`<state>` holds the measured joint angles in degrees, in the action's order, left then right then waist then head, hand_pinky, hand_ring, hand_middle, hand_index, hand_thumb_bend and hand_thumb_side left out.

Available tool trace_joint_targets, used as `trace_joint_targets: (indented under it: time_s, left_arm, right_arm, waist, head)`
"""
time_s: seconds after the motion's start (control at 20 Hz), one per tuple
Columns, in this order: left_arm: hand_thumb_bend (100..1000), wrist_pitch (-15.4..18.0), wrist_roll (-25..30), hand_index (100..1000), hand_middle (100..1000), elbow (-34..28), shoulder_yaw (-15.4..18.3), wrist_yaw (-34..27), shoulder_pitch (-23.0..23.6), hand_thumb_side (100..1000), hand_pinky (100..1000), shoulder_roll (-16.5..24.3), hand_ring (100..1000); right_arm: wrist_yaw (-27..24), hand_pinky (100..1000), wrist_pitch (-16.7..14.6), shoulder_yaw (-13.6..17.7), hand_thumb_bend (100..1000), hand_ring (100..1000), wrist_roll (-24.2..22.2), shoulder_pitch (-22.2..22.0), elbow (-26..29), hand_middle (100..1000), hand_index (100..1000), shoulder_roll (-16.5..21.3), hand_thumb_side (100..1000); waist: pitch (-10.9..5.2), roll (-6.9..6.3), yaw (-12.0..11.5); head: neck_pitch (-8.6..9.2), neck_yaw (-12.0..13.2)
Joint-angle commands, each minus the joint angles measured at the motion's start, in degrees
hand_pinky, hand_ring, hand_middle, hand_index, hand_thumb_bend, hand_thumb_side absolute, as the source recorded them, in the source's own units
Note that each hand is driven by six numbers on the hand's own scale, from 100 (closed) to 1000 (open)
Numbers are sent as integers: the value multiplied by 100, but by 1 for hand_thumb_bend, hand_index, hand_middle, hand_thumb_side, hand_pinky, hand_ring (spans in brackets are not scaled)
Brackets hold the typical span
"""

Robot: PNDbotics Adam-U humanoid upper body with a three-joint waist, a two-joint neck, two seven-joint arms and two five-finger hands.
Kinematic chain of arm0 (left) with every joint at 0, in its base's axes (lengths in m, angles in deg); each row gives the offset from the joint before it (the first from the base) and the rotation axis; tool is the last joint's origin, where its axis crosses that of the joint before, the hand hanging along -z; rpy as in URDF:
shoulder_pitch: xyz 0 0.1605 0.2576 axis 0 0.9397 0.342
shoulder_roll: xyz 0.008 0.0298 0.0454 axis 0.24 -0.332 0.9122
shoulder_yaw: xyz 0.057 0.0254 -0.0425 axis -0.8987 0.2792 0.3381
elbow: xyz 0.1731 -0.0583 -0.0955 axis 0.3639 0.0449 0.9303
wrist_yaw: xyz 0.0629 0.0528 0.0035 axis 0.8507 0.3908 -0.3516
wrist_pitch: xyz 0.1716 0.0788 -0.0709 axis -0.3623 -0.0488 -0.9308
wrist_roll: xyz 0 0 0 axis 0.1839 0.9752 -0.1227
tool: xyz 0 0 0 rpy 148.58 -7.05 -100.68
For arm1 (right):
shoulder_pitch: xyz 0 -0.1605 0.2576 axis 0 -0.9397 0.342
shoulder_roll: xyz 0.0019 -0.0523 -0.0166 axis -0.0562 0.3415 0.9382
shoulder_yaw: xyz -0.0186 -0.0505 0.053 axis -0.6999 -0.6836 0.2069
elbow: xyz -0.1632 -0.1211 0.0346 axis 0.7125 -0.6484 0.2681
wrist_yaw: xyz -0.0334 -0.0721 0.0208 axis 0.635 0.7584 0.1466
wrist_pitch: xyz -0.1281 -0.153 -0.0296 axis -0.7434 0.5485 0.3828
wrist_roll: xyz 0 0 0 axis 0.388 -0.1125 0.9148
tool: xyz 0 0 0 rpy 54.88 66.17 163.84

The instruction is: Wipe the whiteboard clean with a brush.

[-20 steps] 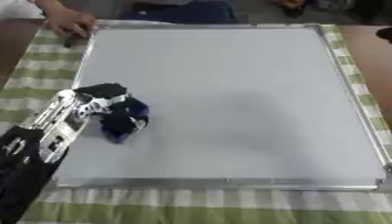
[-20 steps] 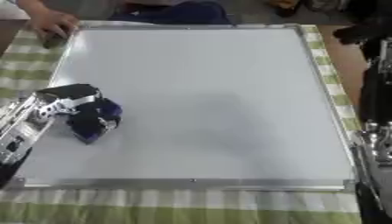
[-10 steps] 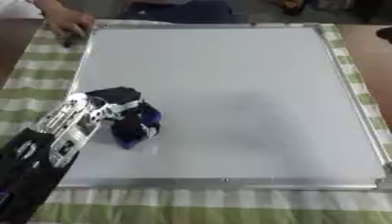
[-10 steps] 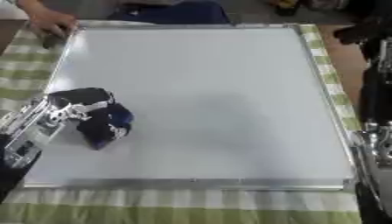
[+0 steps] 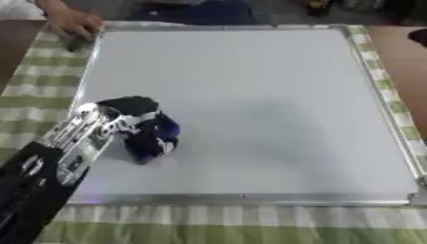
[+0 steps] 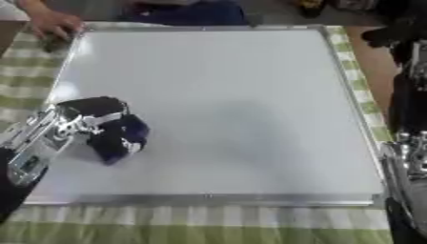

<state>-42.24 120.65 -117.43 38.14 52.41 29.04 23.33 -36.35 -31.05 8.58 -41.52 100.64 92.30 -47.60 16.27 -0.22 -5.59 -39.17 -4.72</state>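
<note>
Since it bunches up under the fingers, the brush [image 5: 148, 137] looks soft and light, likely easy to drag but prone to slipping out, so best held across its top. It's a dark blue-black lump, pressed on the whiteboard [image 5: 250, 95] near its left edge, toward the near corner. Left robot hand [image 5: 113, 121] has fingers curled round it. Board surface looks clean. A person's hand [image 5: 73, 24] holds the board's far-left corner. Striped tabletop [image 5: 208, 224] underneath. Right robot hand is visible at the right edge.
</note>
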Motion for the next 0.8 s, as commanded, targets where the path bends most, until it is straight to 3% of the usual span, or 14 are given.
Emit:
trace_joint_targets:
  time_s: [0.05,0.8]
  left_arm:
    - [147,-11,-107,144,207,111,98,128,-50,605,385,68,458]
    - [144,-251,-540,144,205,800,643,299,9,594,386,200,457]
  right_arm:
    - [-18,712,5,4,100,621,16,53,114,477,490,81,916]
    - [-8,712,0,6,100,621,32,57,114,477,491,100,916]
  waist:
    - [-82,7,-3]
    - [-75,15,-55]
  head:
    - [27,-20]
    - [60,-45]
